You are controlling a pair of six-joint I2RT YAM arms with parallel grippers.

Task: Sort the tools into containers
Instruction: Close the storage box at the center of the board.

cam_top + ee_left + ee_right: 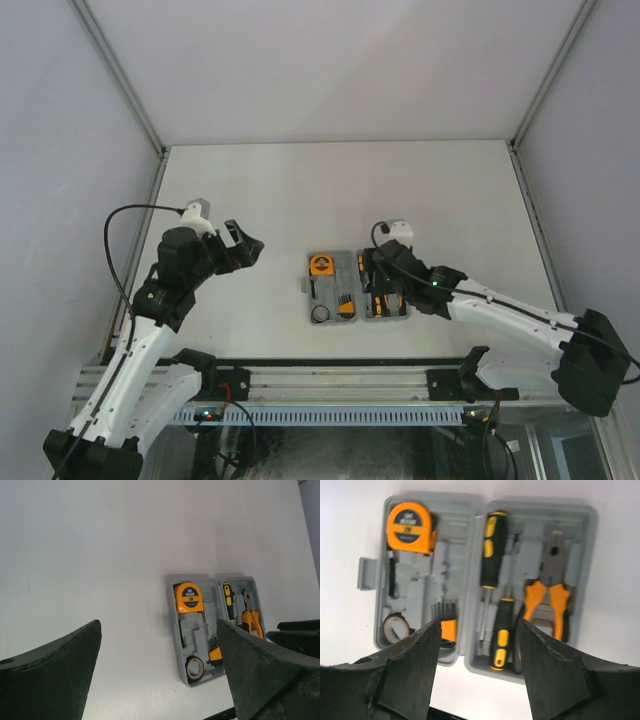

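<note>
The grey hinged tool case (322, 291) (474, 555) (173, 625) lies open in the middle of the table. Its left half holds the orange tape measure (409, 527) (188, 597) (321, 265), a roll of tape (396, 627) (194, 667) and a small orange-black block (448, 628) (215, 654). Two black-and-orange screwdrivers (491, 547) (500, 635) and orange-handled pliers (547, 592) (250, 615) lie in the right half. My right gripper (479, 652) (376, 268) hovers open over the far part of the case's right half, nothing between its fingers. My left gripper (159, 667) (243, 248) hangs wide open and empty well left of the case.
Bare white table (430, 190) lies behind and to both sides of the case. White walls (330, 60) enclose the table, with metal frame posts (120, 75) at the back corners. A silver-grey rail (330, 375) runs along the near edge between the arm bases.
</note>
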